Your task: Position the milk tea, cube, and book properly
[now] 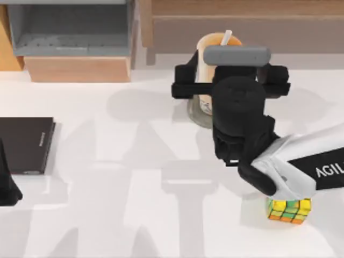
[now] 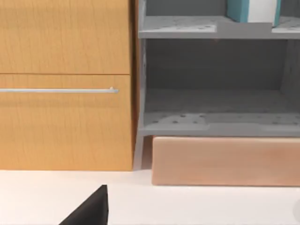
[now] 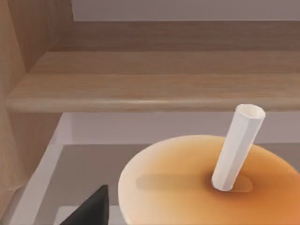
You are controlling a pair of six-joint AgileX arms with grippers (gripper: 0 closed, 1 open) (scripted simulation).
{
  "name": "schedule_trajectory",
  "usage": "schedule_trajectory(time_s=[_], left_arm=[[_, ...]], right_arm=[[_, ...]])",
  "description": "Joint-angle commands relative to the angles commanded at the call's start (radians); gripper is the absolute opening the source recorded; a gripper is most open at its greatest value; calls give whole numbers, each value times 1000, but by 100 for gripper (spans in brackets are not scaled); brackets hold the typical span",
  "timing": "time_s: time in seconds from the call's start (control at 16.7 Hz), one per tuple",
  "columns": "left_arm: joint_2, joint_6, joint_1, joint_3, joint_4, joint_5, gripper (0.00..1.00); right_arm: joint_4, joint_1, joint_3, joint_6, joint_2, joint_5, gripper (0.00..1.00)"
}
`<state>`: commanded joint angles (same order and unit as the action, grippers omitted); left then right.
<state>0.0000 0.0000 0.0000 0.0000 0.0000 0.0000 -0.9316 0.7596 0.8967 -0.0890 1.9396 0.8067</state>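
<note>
Top view: my right gripper (image 1: 200,88) sits at the far middle of the table (image 1: 107,215), its two black fingers (image 1: 183,88) spread either side of the milk tea (image 1: 212,45). The cup stands upright between them, peach-orange, with its white straw (image 1: 226,37) rising from the lid. Whether the pads actually press the cup wall I cannot tell; the fingers sit wide apart around it. A grey round disc (image 1: 196,114) shows beneath the cup's base, just under my fingers.

The cube (image 1: 289,210) rests on the table well behind my right fingers, toward the near right edge, partly under my white forearm; its yellow, green and orange squares are visible.

Right wrist view: the lid of the milk tea (image 3: 187,187) lies directly below my wrist, the straw (image 3: 236,147) tilted slightly out of it. Beyond the cup stands a pale wooden shelf (image 3: 154,89).

My left gripper (image 1: 8,188) is parked at the table's left edge, just beside a thin black slab (image 1: 26,145); the state of its fingers cannot be told.

Left wrist view: ahead of my left fingers stand an orange wooden cabinet (image 2: 65,84) with a metal handle (image 2: 58,90) and a grey open rack (image 2: 215,108). The book (image 2: 253,10), teal with white page edges, stands on the rack's upper level.
</note>
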Motion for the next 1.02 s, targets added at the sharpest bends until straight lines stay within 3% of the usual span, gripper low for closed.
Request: schedule_trajectory(time_s=[0.24,0.48,1.02], left_arm=[[0,0,0,0,0,0,100],[0,0,0,0,0,0,100],[0,0,0,0,0,0,100]], right_arm=[[119,-15,21,-87,-65,-49,100],[389,-47,63,-228,-161,-150,100],[1392,-150,192,-512,-280,-515,100]])
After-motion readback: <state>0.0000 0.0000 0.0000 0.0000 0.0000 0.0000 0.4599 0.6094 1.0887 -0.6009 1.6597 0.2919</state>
